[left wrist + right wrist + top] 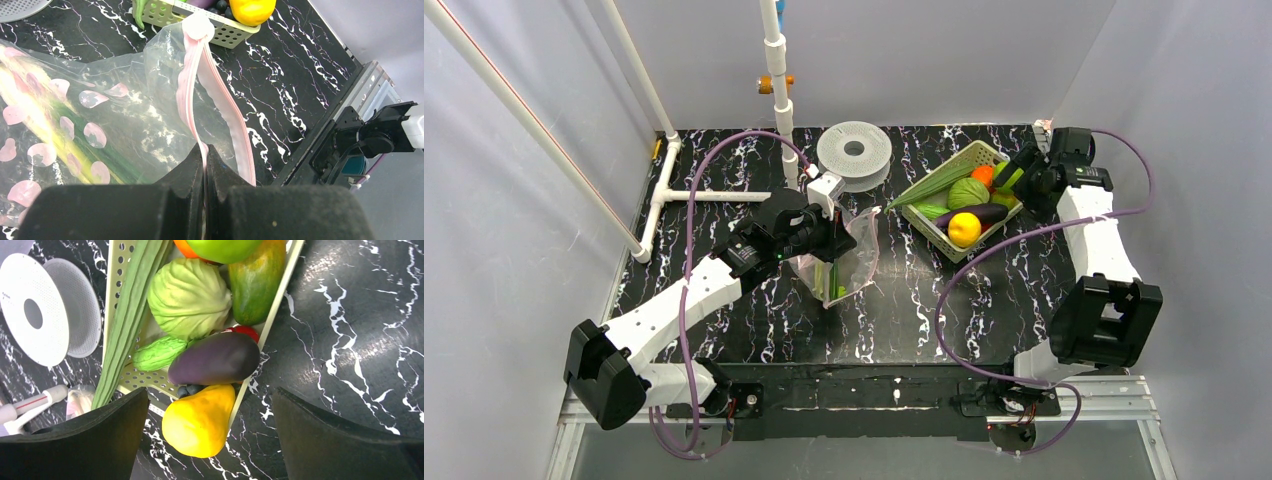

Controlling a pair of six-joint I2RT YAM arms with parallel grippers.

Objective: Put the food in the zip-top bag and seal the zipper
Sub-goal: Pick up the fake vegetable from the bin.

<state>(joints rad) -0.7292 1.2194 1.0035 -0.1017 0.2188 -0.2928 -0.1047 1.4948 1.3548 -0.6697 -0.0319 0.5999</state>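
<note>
— left gripper: what is it doing?
— it is clamping one lip of the zipper, holding up the zip-top bag mid-table, with its mouth gaping and a green stalk lying inside.
— and the right gripper?
— it is hovering, fingers spread, over the basket. the eggplant, yellow piece and pale green head are crowding together there, and a white spool is sitting just beside.

The zip-top bag, clear and crinkly with pink petal prints, stands up off the table, a long green-and-yellow shape showing through its wall. Its pink zipper gapes, one strip pinched in the left gripper. The other food lies crowded in the basket: a pale-green stalk along one wall, a round pale head, a small green piece, a dark eggplant, and a yellow piece overhanging the rim.
</note>
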